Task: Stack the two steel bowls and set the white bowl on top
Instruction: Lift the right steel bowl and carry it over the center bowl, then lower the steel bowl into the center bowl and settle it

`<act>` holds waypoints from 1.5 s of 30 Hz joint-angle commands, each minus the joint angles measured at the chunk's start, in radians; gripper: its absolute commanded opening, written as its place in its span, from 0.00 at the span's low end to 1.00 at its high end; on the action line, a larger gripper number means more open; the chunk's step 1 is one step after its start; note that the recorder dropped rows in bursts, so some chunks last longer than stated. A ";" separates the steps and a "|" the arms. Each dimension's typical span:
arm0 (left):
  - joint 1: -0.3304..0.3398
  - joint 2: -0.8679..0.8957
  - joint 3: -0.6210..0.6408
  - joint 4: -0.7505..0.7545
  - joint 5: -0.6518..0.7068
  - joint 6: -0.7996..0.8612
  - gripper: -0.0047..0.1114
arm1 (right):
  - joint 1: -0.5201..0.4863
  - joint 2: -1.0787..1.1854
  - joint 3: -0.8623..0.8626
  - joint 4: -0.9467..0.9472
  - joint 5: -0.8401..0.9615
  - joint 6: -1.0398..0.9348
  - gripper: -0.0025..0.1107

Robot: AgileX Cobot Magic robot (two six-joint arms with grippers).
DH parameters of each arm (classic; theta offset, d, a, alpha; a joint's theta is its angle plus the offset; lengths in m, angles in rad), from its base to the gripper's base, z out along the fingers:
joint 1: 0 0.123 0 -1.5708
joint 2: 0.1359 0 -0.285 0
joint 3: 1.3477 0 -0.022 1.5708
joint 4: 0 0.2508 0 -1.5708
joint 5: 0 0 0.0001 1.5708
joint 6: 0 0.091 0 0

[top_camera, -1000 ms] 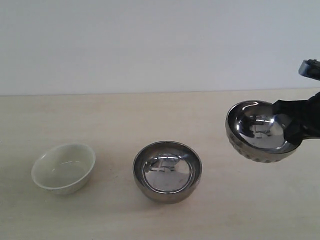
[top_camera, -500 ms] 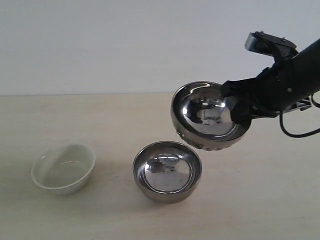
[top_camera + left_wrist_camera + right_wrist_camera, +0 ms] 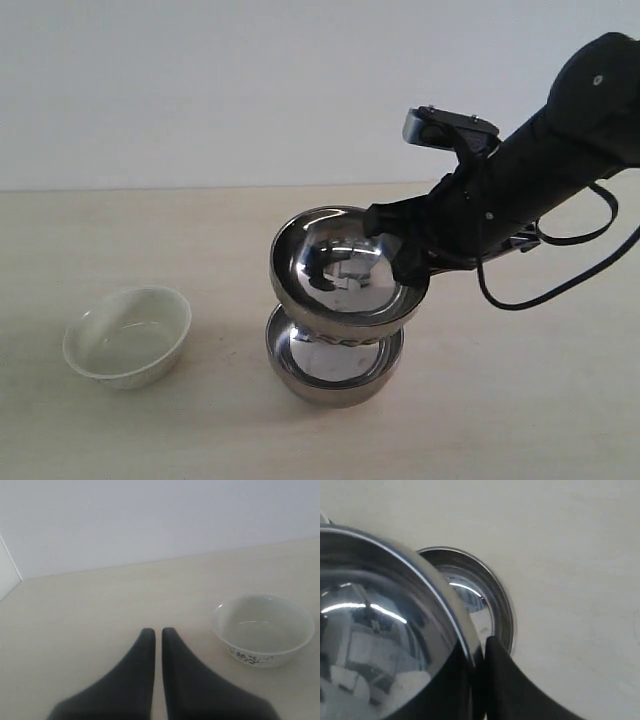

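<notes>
My right gripper (image 3: 402, 262) is shut on the rim of the ribbed steel bowl (image 3: 340, 270), held tilted just above the plain steel bowl (image 3: 335, 362), which rests on the table. In the right wrist view the held steel bowl (image 3: 375, 630) fills one side, my right gripper (image 3: 479, 652) pinches its rim, and the lower steel bowl (image 3: 490, 605) shows behind it. The white bowl (image 3: 127, 335) sits on the table to the left. In the left wrist view my left gripper (image 3: 154, 632) is shut and empty, with the white bowl (image 3: 264, 629) a little way beside it.
A pale wooden table (image 3: 520, 400) carries everything, backed by a plain white wall (image 3: 250, 90). The right arm's black cable (image 3: 560, 285) loops down at the right.
The right gripper carried the ribbed steel bowl leftward, from the right edge to just over the plain steel bowl. The white bowl and the lower bowl stayed put.
</notes>
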 commanded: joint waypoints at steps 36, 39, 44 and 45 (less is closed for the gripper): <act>0.003 -0.004 0.003 -0.008 -0.008 -0.010 0.07 | 0.012 0.105 -0.027 -0.019 -0.028 0.041 0.03; 0.003 -0.004 0.003 -0.008 -0.008 -0.010 0.07 | 0.012 0.105 -0.027 -0.019 -0.026 0.041 0.14; 0.003 -0.004 0.003 -0.008 -0.008 -0.010 0.07 | 0.012 0.105 -0.027 -0.019 -0.022 0.041 0.35; 0.003 -0.004 0.003 -0.008 -0.008 -0.010 0.07 | 0.012 0.105 -0.027 -0.019 -0.022 0.041 0.36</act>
